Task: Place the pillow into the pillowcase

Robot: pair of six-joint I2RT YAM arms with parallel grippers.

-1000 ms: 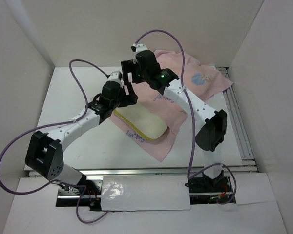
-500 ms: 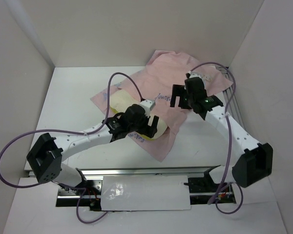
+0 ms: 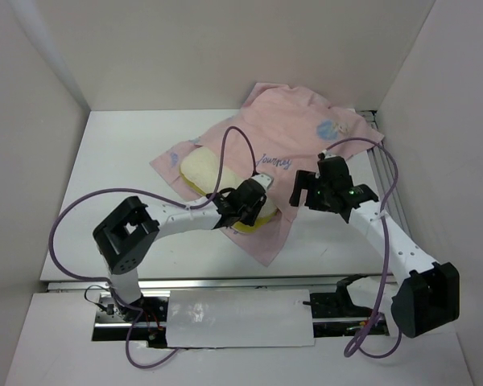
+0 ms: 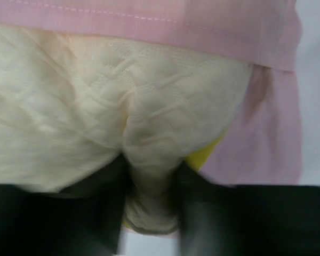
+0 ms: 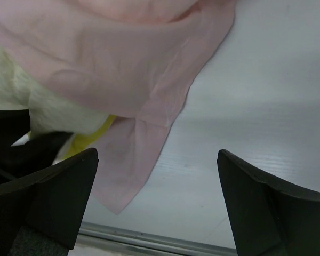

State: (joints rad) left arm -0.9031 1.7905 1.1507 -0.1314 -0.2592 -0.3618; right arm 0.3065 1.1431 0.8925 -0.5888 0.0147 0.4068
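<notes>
Pinching a raised fold of the pillow (image 4: 69, 106) between its two black fingers, the left hand (image 4: 151, 186) is closed on the cushion's near right end. The pillow is soft and cream-coloured, with a quilted diamond texture and a strip of bright yellow trim (image 4: 205, 154) along its near edge. It lies across the middle of the tabletop (image 5: 266, 80). Its top is bare from its left end to its near right end, while the pillowcase (image 4: 202, 26) spreads beneath and beyond it.

That pillowcase is thin pale pink cloth with a stitched hem running just beyond the gripped fold. From above it spreads wide and rumpled, with faint blue print showing through. Its far edge lies against the far wall, its right corner reaches the metal rail (image 3: 390, 201) at the right, and one pointed corner lies near, towards the arms.

Just right of the cloth's near right edge, the right hand (image 5: 157, 181) hovers with its fingers spread wide and nothing between them, over smooth white tabletop. The two hands are close together, and the left one shows dark at the left of the right wrist view.

Bare white surface lies left of the pillowcase and in a strip on the near side. White walls (image 3: 32, 121) close in the left, far and right sides. Purple cables (image 3: 80, 213) loop from both arms.
</notes>
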